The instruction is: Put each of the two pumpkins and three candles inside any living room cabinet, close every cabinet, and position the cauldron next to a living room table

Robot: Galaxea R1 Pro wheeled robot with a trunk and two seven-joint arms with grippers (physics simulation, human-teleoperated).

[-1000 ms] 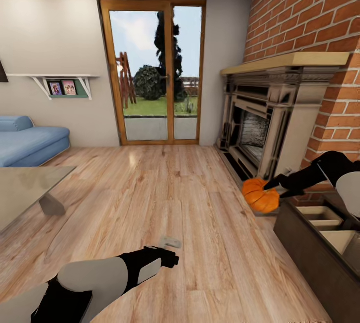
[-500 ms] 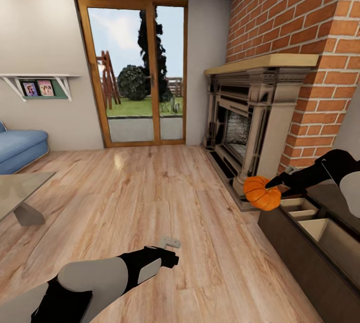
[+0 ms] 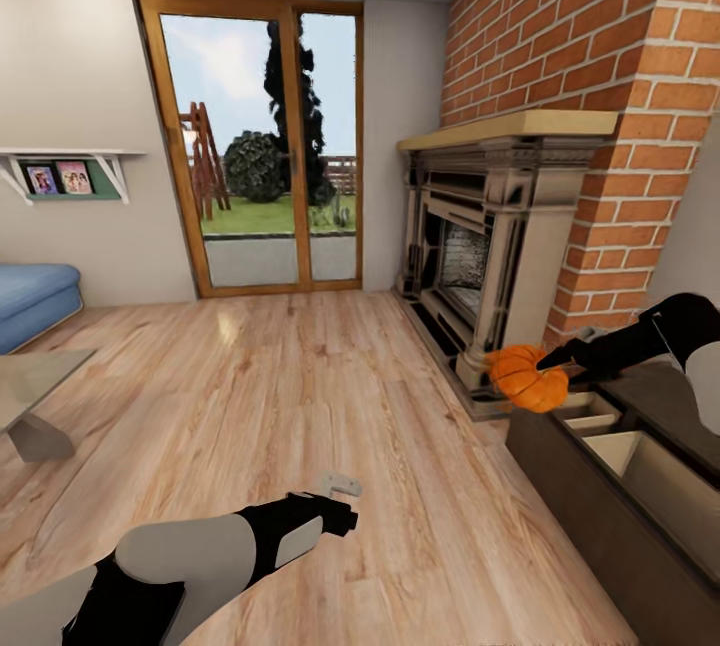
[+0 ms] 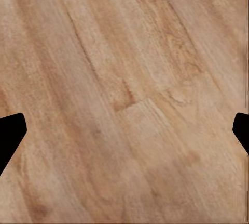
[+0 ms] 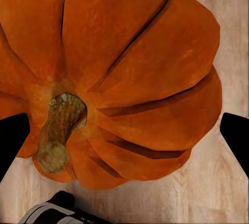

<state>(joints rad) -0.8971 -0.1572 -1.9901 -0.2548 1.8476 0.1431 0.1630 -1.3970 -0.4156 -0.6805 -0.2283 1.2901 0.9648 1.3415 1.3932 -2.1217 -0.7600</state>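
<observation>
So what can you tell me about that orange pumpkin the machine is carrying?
The pumpkin is bright orange, squat and deeply ribbed, with a stubby brownish stem that looks rough and woody. It is off the floor, held in the right gripper, whose dark fingertips sit at either side of it. It hangs in front of the fireplace base, by the near end of the dark cabinet with open, beige-lined drawers.

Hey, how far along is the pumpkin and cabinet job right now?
Done: the long dark brown cabinet has drawers open. In hand: the right gripper holds a bright orange ribbed pumpkin near them. Left: dropping it in, the other items, closing up. Left gripper open.
</observation>
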